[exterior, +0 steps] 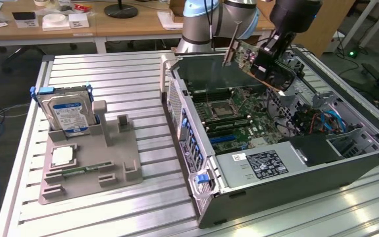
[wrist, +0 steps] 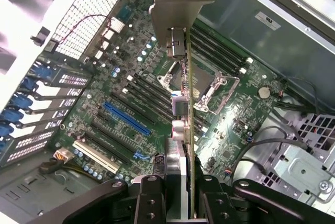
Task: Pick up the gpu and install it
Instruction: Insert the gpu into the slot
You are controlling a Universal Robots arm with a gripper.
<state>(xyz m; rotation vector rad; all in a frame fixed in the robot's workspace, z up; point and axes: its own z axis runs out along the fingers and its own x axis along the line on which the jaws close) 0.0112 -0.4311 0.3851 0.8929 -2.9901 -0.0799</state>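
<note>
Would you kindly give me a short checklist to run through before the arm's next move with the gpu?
1. gpu clamped in the hand: ok.
2. gpu held above the open computer case: ok.
3. Blue slot on the motherboard free of cards: ok.
4. Card edge in line with the blue slot: not ok; it hangs at an angle to it, over the processor socket.
5. Blue cables out of the way: cannot tell.
</note>
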